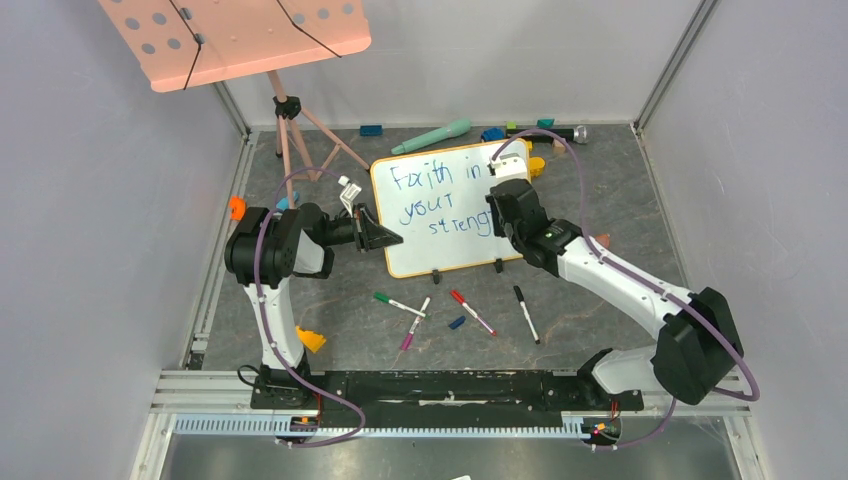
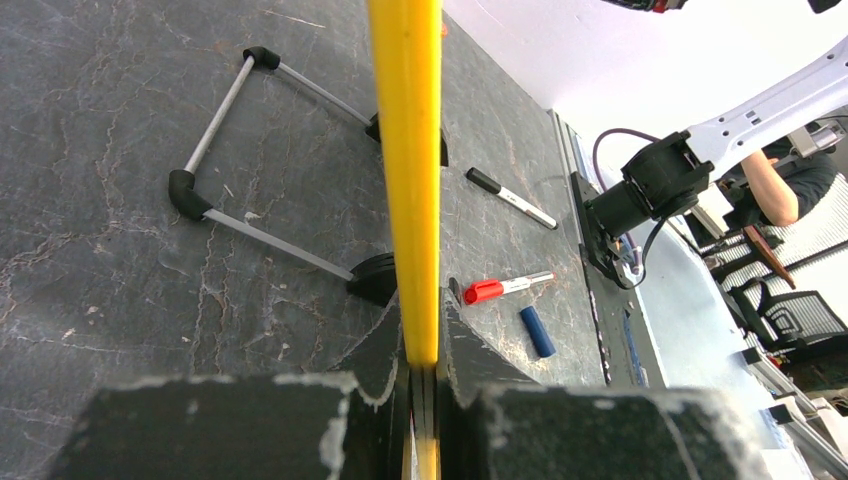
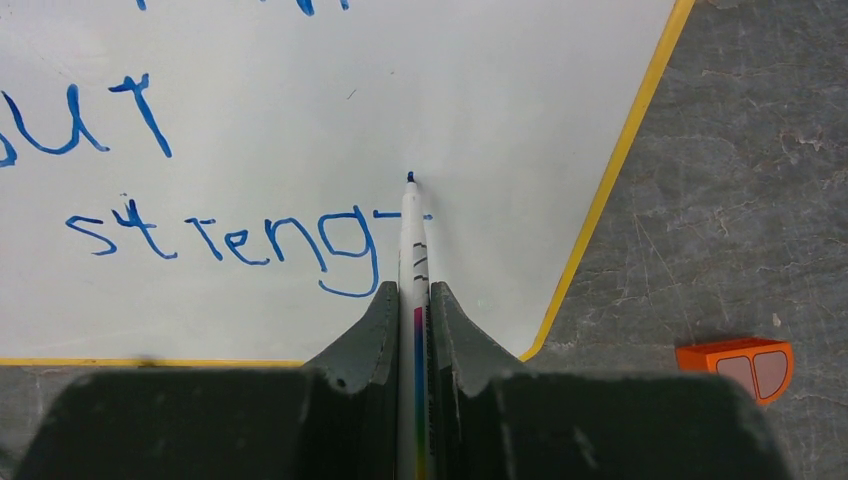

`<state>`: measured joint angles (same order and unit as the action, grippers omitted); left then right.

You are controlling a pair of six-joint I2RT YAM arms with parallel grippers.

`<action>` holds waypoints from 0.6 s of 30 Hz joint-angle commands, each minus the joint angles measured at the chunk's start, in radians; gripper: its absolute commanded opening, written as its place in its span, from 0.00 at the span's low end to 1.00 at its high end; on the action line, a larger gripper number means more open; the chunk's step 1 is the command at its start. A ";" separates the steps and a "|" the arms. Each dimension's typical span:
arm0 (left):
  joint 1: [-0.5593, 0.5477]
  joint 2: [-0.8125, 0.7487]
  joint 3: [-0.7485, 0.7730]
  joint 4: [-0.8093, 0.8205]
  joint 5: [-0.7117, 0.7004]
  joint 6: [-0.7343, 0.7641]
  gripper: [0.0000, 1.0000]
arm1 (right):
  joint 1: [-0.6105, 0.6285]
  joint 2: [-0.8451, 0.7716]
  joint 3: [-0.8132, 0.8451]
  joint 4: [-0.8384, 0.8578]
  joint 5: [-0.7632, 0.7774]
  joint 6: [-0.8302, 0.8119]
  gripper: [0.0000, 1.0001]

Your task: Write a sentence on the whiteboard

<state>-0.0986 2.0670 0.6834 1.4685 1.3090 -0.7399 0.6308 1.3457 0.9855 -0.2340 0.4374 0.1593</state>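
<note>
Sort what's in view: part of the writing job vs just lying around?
In use: whiteboard, sentence, blue marker in the right gripper, left gripper clamped on the whiteboard's edge.
Lying about: red marker, black marker, green marker, blue cap, music stand, orange block.

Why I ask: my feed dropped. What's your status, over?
Left tool shut on whiteboard edge. Right tool shut on marker, tip at board. Sentence stops at "streng". Spare markers lie clear of it.

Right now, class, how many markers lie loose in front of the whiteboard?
4: green marker, pink marker beside it, red marker, black marker rightmost. Right fingers hold a fifth marker. Others may hide behind the whiteboard.
</note>
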 commanded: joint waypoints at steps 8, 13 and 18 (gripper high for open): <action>-0.009 -0.018 0.006 0.089 0.057 0.100 0.02 | -0.005 -0.038 -0.075 0.045 -0.031 0.019 0.00; -0.010 -0.019 0.005 0.089 0.058 0.100 0.02 | -0.006 -0.073 -0.128 0.051 -0.046 0.035 0.00; -0.009 -0.018 0.006 0.089 0.058 0.100 0.02 | -0.005 -0.091 -0.139 0.040 -0.027 0.033 0.00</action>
<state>-0.0986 2.0670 0.6834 1.4681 1.3094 -0.7406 0.6308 1.2846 0.8513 -0.2150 0.3981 0.1829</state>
